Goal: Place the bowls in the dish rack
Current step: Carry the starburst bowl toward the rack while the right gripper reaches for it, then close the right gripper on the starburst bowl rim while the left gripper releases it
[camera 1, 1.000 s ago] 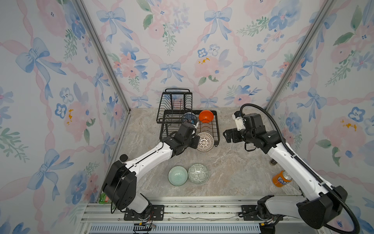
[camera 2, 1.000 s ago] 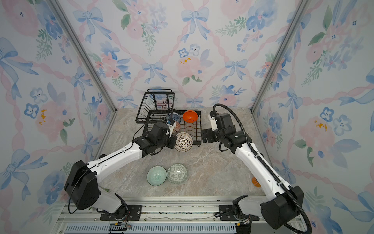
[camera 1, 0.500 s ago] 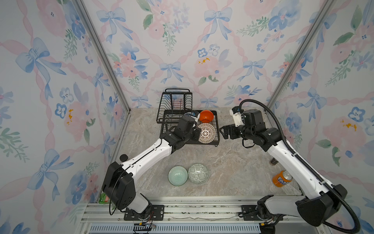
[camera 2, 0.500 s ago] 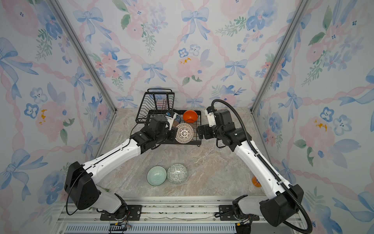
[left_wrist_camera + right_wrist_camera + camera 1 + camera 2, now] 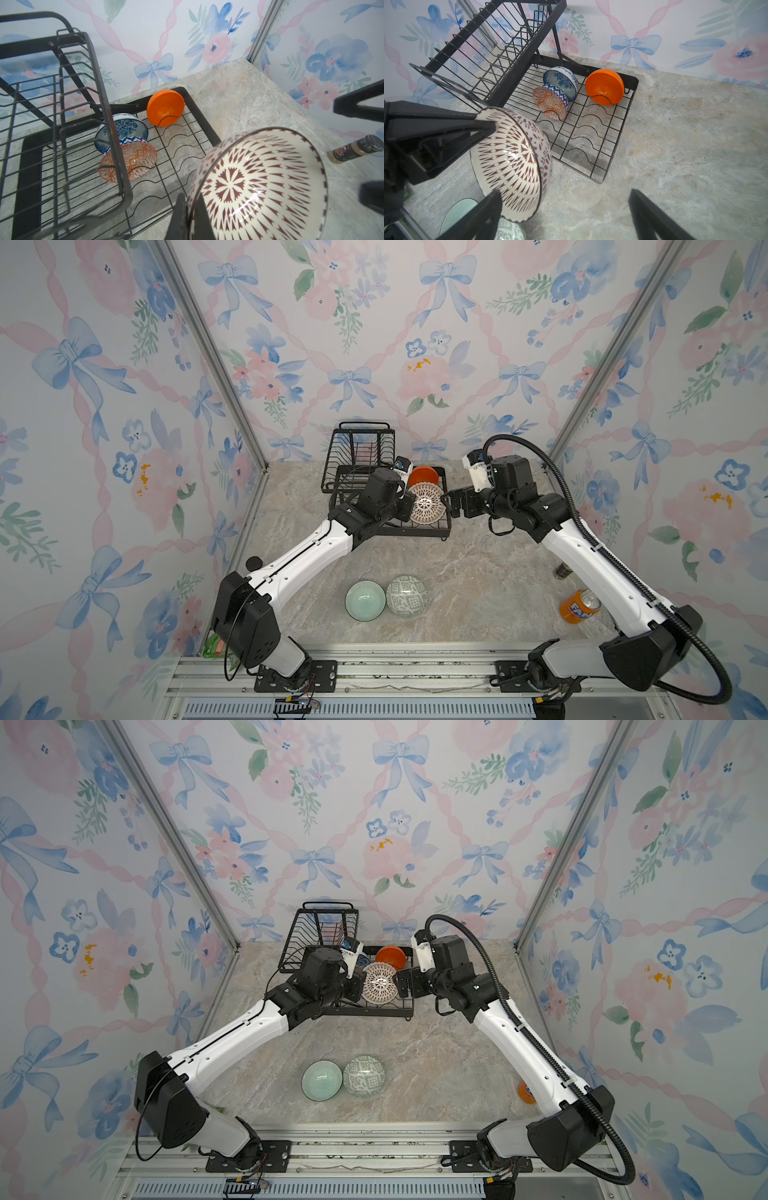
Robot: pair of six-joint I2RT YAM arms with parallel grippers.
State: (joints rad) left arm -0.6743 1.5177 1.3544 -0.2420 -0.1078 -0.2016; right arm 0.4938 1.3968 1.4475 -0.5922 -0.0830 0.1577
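Note:
My left gripper (image 5: 190, 199) is shut on the rim of the white lattice bowl (image 5: 426, 503), which hangs on edge over the front right of the dish rack (image 5: 415, 534). My right gripper (image 5: 564, 193) stands open just right of that bowl (image 5: 508, 162), with nothing between its fingers. In the rack's lower tray stand the plain orange bowl (image 5: 604, 87), the blue-patterned bowl (image 5: 560, 80) and the orange-white geometric bowl (image 5: 548, 101). The pale celadon bowl (image 5: 365, 600) and the grey-green geometric bowl (image 5: 407, 596) sit side by side on the table near the front.
The rack's raised basket (image 5: 361, 448) stands at the back left of the tray. An orange soda can (image 5: 579, 605) and a dark spice bottle (image 5: 563, 571) are on the table at the right. A green packet (image 5: 214, 645) lies by the left arm's base.
The left gripper has carried the lattice bowl up and back over the rack's lower tray. The right gripper has moved left, closer to the bowl, staying open.

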